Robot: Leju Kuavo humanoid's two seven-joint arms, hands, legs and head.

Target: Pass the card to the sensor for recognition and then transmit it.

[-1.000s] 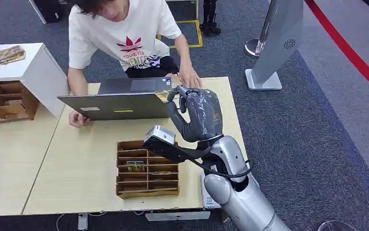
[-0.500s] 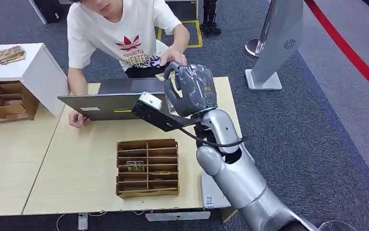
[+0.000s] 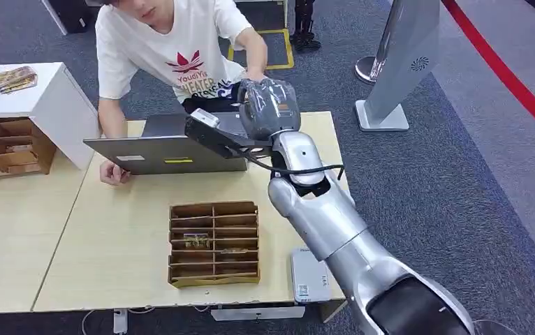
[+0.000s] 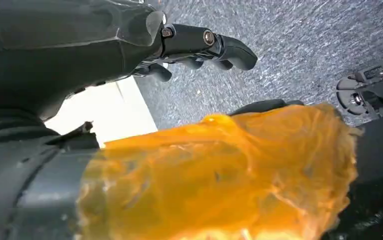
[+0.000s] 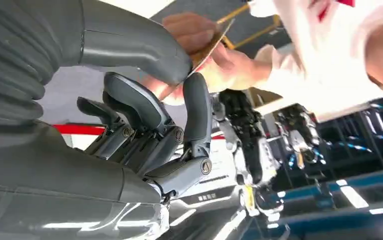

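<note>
My right hand [image 3: 267, 106] is raised over the table's far edge, in front of a person in a white T-shirt [image 3: 170, 49]. In the right wrist view, the thumb and a finger [image 5: 197, 107] pinch a thin golden card [image 5: 208, 44]. The person's hand [image 5: 192, 31] grips the same card from the other side, and meets my hand [image 3: 254, 72] in the head view. A white card sensor [image 3: 311, 276] lies at the table's near right edge, behind my forearm. My left hand [image 4: 199, 42] hangs above grey carpet, fingers stretched out and holding nothing.
A wooden compartment box [image 3: 214, 244] with a few cards sits on the pale table [image 3: 111, 230]. An open grey laptop [image 3: 167, 150] stands between the box and the person. A white cabinet [image 3: 41, 105] stands left, and a grey kiosk stand [image 3: 404, 63] on the carpet right.
My right arm has carried the card from above the laptop farther out towards the person. The person's hand rose from the table to take hold of the card.
</note>
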